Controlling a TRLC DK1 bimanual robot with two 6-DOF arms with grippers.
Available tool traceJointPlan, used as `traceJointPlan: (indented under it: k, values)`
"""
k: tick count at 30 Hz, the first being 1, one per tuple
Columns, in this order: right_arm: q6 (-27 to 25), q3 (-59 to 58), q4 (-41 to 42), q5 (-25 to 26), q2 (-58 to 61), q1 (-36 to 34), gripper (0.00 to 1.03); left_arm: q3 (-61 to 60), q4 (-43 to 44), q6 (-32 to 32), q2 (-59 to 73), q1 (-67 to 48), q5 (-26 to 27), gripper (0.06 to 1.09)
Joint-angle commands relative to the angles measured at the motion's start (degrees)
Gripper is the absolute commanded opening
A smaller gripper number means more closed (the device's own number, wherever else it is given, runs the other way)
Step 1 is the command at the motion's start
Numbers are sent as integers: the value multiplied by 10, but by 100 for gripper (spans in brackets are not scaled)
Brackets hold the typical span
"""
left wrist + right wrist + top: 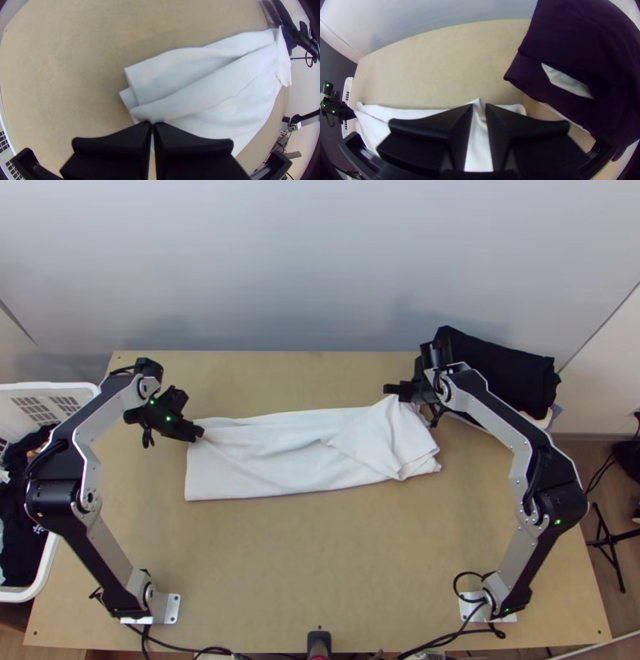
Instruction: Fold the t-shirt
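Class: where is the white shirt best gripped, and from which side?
I'd pinch the far part of each short end, coming from that end's own side, as the left gripper and right gripper do. The white shirt lies as a long, narrow strip, so its ends are likely handiest. The right end's loose folds may need a deeper pinch.

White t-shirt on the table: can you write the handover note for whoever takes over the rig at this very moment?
Left gripper: shut on the t-shirt at the strip's left end, far corner.
Right gripper: shut on a raised peak at its right end.
Done: shirt lies in a long strip across the table.
Left: flatten the loose, bunched right end, then probably fold the strip shorter.
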Motion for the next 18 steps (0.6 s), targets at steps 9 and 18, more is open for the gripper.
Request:
traceJointPlan:
  k: [9,18]
  values:
    - [-12,-16,18,70,-121,8,99,-1,45,-12,-82,65,54,104]
    - [194,13,-107,-173,-227,-36,99,-90,-92,16,-112,165,311,101]
